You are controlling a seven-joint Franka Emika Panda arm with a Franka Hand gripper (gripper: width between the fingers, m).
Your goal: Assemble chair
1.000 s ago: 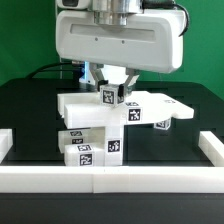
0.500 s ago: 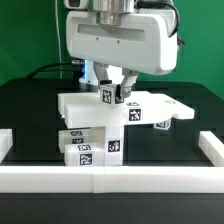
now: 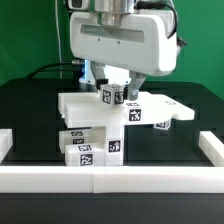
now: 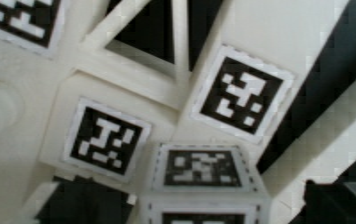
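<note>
Reading from the exterior view's left, stacked tagged pieces (image 3: 88,148) of the chair stand on the black surface (image 3: 28,112) beneath a flat slab (image 3: 78,106), whose long axis runs across toward the exterior view's right. On the slab's middle a small block (image 3: 113,96) sits upright with the gripper (image 3: 114,88) straight overhead, opening, its fingers parting from the block's two sides, so I judge the block released and the coming move a vertical one or a twist. No container shows; only a low border rail (image 3: 150,178) fences the front.
</note>
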